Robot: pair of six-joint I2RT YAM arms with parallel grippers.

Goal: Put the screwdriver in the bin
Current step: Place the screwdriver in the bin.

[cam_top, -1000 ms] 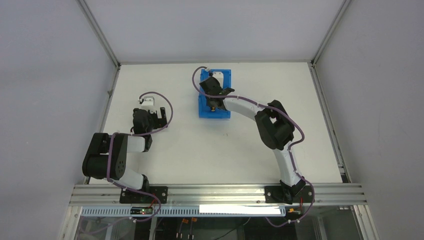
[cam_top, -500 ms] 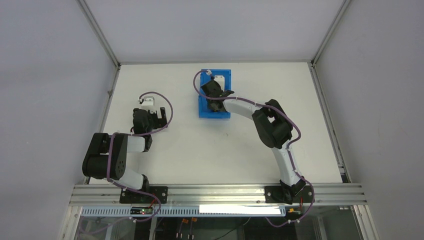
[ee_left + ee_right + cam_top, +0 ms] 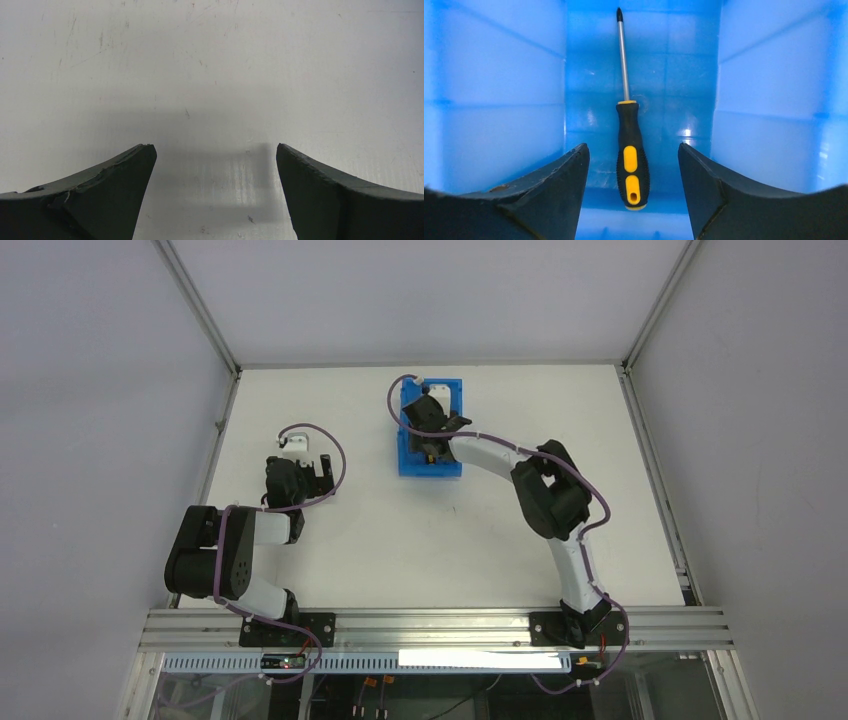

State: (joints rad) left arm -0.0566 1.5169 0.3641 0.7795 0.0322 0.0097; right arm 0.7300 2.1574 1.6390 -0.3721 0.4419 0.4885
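Now the screwdriver [image 3: 631,160] lies flat on the floor of the bin [image 3: 494,75], in the middle of the right wrist view. Its black and yellow handle points toward the bottom of the frame, and its thin metal shaft runs straight up to a dark tip near the top edge. Blue walls rise on both sides and it touches neither.

The right claw [image 3: 633,147] hangs over the handle with its fingers apart, one at lower left and one at lower right. A gap of blue shows between each finger and the handle, so nothing is gripped.

In the overhead view the bin [image 3: 452,390] sits at the upper middle of the white worktop [image 3: 400,540], and the right claw [image 3: 428,435] reaches down into it. The screwdriver is too hidden there to make out.

The left claw [image 3: 318,472] sits at the left of that frame, well apart from the bin. Its wrist view shows the left claw [image 3: 215,146] with fingers apart over the scuffed worktop [image 3: 210,60], holding nothing.
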